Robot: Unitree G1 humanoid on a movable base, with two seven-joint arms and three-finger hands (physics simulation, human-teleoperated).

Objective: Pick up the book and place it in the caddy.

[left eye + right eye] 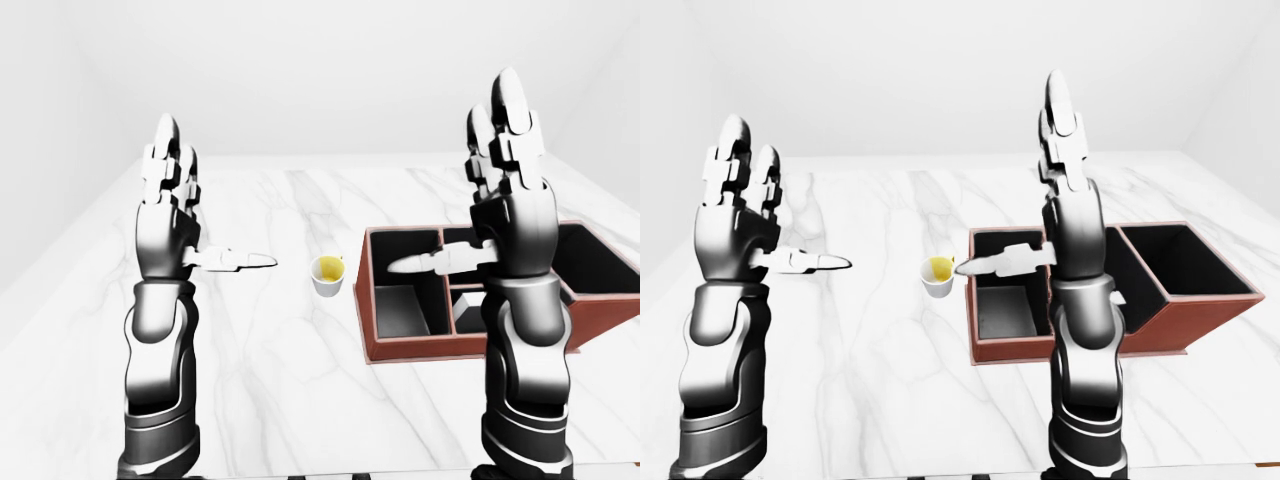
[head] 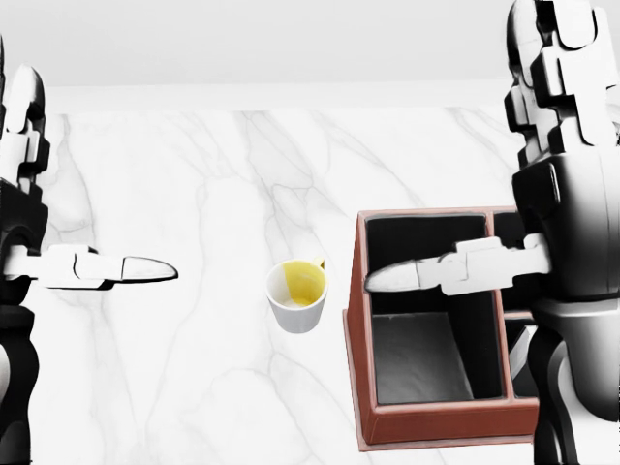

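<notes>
Right hand: nearest to me, I had it raised upright above the caddy's near edge, fingers held together and pointing up, thumb out toward the left of the view, holding nothing.
Left hand: raised the same way over the left of the tabletop, fingers together, thumb pointing right toward the cup, empty.
Tabletop: white marble, bare apart from the cup and the caddy.
Caddy: a reddish-brown box with dark compartments, sitting right of centre; in the head view my right arm covered most of its right half.
Book: I judged the pale block showing in the small near compartment, just left of my right forearm in the left-eye view, to be the book; only a sliver was visible, so I could not be sure how it sat.
Cup: white with a yellow inside, just left of the caddy, apart from it and from both hands.
Step in hand: judging by the empty hands and the pale block inside, the placing looked done and I was at the release-and-clear stage.
Next move: I reckoned it called for shifting the right arm aside to see that compartment and confirm the book lay fully inside, keeping clear of the cup.
</notes>
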